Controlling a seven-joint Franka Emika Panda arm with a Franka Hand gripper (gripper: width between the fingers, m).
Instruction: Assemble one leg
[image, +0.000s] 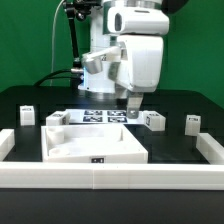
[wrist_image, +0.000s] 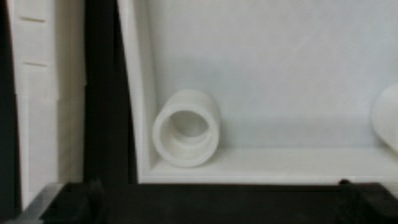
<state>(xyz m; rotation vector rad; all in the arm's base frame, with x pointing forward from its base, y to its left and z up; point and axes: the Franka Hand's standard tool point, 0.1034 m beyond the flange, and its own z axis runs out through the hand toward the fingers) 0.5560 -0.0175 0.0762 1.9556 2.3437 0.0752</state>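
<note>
The large white panel (image: 95, 146) lies flat in the middle of the table. Small white legs with marker tags stand around it: one at the exterior view's far left (image: 27, 115), one by the panel's far left corner (image: 57, 118), one by its far right corner (image: 152, 120), one further right (image: 191, 123). My gripper (image: 133, 103) hangs low by the panel's right edge, toward its near right corner, with nothing in it. In the wrist view the panel (wrist_image: 267, 70) fills the picture, with a raised round socket (wrist_image: 187, 126). The dark fingertips (wrist_image: 68, 205) barely show, and the gripper (wrist_image: 205, 205) looks spread apart.
The marker board (image: 104, 115) lies behind the panel, under the arm. A low white wall (image: 110, 177) runs along the front, with side pieces at the exterior view's left (image: 6, 140) and right (image: 210, 150). A second socket edge (wrist_image: 388, 115) shows in the wrist view.
</note>
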